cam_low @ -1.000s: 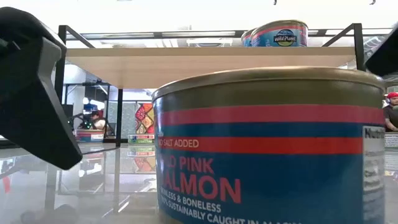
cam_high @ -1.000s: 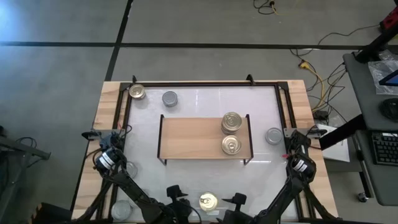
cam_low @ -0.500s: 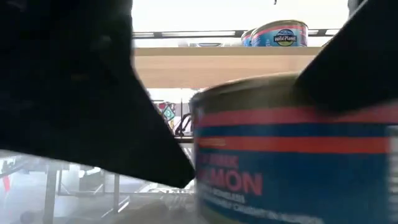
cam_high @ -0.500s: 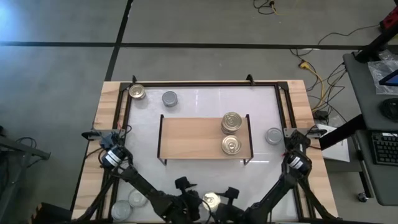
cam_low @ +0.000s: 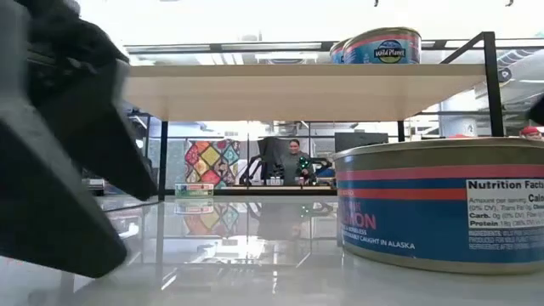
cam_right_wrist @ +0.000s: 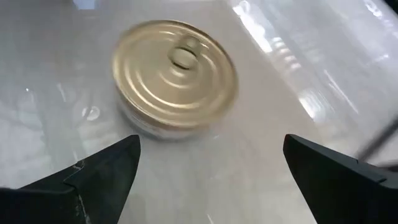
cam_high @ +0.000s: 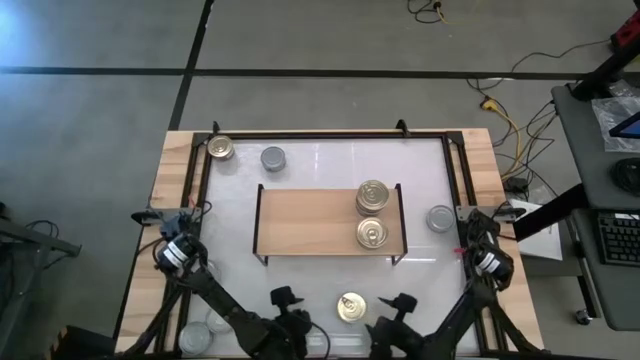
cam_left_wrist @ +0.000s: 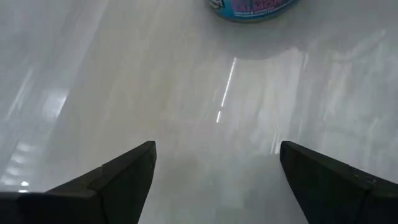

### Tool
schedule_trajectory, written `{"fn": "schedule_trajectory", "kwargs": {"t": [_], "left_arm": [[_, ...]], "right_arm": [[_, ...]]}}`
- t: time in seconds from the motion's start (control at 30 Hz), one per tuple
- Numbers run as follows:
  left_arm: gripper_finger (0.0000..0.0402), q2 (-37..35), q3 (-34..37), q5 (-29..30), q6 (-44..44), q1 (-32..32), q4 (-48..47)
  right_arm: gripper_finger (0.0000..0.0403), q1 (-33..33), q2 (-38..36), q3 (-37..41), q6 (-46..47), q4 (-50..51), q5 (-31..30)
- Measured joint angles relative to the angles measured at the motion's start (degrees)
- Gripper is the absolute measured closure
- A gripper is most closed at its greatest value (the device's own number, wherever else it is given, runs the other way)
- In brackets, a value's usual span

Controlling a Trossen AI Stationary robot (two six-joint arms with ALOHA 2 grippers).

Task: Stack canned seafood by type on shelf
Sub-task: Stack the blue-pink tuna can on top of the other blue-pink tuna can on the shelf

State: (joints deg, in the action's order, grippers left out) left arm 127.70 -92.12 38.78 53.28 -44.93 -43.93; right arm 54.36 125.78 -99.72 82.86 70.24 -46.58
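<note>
Near the front edge of the table [cam_high: 170, 160] a gold-topped can [cam_high: 350, 307] stands alone on the white top, with the left gripper [cam_high: 290, 310] on one side of it and the right gripper [cam_high: 393, 315] on the other, both spread wide and pinching nothing. The right wrist view looks down on that can's ribbed gold lid just ahead of its parted fingers [cam_right_wrist: 99, 174]; the left wrist view shows the blue-labelled side of what I take to be the same can ahead of its own fingers [cam_left_wrist: 112, 180]. The shelf [cam_high: 300, 220] sits mid-table, with 2 gold-topped cans [cam_high: 372, 212] along its right end, the back one looking like a stack, though I cannot be sure from above. A gold can [cam_high: 220, 149] and a silver can [cam_high: 272, 158] wait at the back left corner, another silver can [cam_high: 439, 217] stands by the right edge, and 2 more [cam_high: 205, 330] lie near the front left corner under the left arm. What worries me: the can sits between both open grippers, so if both close in they could knock it sliding on the glossy top or collide. A shallow grip on such a squat tin could slip during the lift. And a sloppy placement could topple the cans already on the shelf.
</note>
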Motion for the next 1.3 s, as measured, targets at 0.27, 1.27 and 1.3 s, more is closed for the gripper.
{"fn": "schedule_trajectory", "kwargs": {"t": [0.27, 1.27, 1.3], "left_arm": [[0.0075, -0.9, 0.0, -5.1, -10.7, 3.8, 4.2], [0.014, -5.5, 6.3, -3.1, -2.0, 2.7, 9.1], [0.0151, -5.1, 6.2, -3.4, -2.1, 2.5, 13.1]], "right_arm": [[0.0016, 0.1, -0.1, 5.8, 8.7, 2.0, -0.5], [0.0017, -1.9, -0.5, 3.6, -11.4, -15.3, 0.5], [0.0017, -1.7, -0.5, 3.6, -10.9, -15.3, 0.5]]}}
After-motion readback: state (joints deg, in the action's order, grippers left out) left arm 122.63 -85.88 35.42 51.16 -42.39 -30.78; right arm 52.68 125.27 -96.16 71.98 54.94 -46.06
